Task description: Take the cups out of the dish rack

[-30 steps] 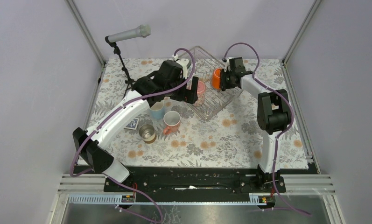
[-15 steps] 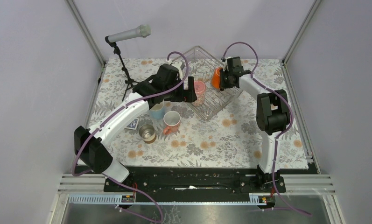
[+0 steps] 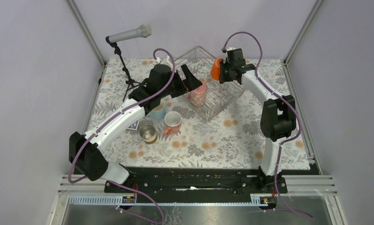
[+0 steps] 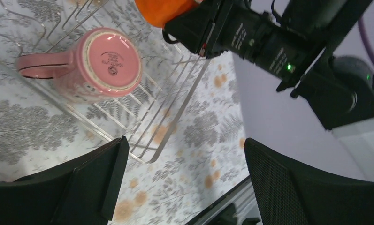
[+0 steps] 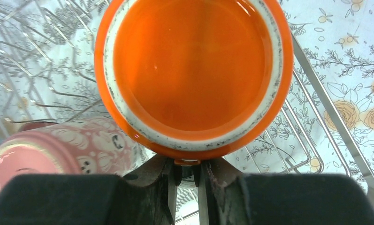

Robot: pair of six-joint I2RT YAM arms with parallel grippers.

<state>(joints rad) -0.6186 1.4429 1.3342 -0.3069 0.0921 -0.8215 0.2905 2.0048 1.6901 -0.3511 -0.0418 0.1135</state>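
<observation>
- Desk (image 3: 232, 140): carries the dish rack (image 3: 220, 99) at far centre.
- Left arm: stretched forward, wrist tipped down; left fingers (image 3: 190, 80) spread wide, empty.
- Right fingers (image 3: 221, 71): pinched on the orange mug's handle, holding it over the rack's far corner.
- Pink mug (image 4: 105, 63): in the rack, base facing the left fingers, handle sideways; left arm nearer.

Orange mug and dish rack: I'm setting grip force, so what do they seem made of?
Orange mug: probably glazed ceramic, glossy with soft reflections and a pale speckled bare ring. Dish rack: thin silvery metal wire, likely chromed or stainless, judging by its shine.
</observation>
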